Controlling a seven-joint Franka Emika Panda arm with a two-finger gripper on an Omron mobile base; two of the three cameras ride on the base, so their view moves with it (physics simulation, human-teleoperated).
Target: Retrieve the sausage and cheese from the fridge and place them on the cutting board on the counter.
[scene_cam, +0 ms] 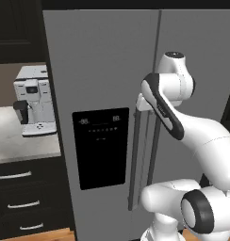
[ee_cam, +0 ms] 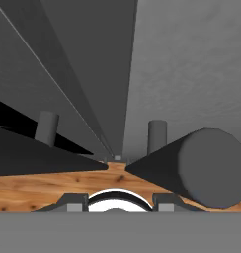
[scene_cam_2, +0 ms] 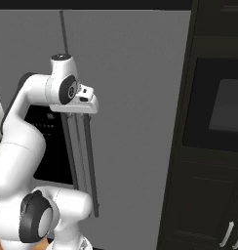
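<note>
Parked square in front of the tall grey two-door fridge point(scene_cam: 102, 61), both doors shut. Sausage and cheese presumably behind those doors, so judged to be at the very first step: getting a door open.

White arm folded up and forward, bringing the end effector point(ee_cam: 121, 200) to the top of the pair of long vertical grey handles point(scene_cam: 134, 160) that run down either side of the door seam. Pointed downward along the doors, to judge from the hand view: looking straight down the seam to the wooden plank floor point(ee_cam: 43, 188), with the blunt top end of one handle looming close beside the fingertips. Fingers spread wide apart, with nothing seen between them. Placed high, probably to come onto a handle near its upper end before pulling; cannot tell which door is meant.

Black dispenser panel point(scene_cam: 100, 148) on the left door, carrying two small pale readouts shaped like double digits above a row of faint marks; too small to read for certain. No brand name made out on the doors.

Off to the left, a white and black coffee machine point(scene_cam: 34, 101) on a pale countertop over black drawers with silver pulls point(scene_cam: 13, 176); no legible lettering there either. To the right, dark cabinetry housing a built-in oven point(scene_cam_2: 223, 107).
</note>
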